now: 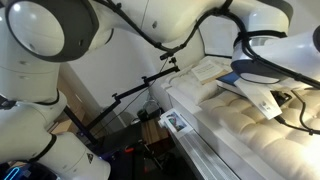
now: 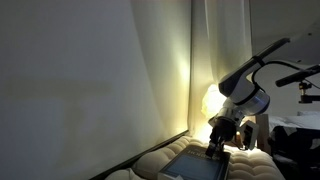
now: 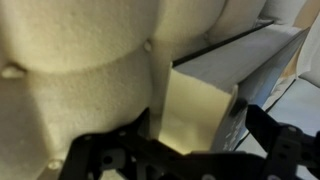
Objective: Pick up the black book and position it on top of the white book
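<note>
Wide-open gripper (image 2: 214, 149) hanging just over black book (image 2: 195, 166), bk lying nr quilted mattress (image 3: 80, 90) edge; white book (image 1: 210, 70) lying on same mattress; curtain (image 2: 90, 80) hanging alongside.

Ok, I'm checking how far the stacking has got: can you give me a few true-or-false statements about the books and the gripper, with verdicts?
1. The gripper is open. True.
2. The black book lies flat on the quilted mattress. True.
3. The black book already sits on the white book. False: the white book has nothing on it, and the black book is on the mattress.
4. The gripper has lifted the black book into the air. False: the gripper is low over the black book, holding nothing.
</note>
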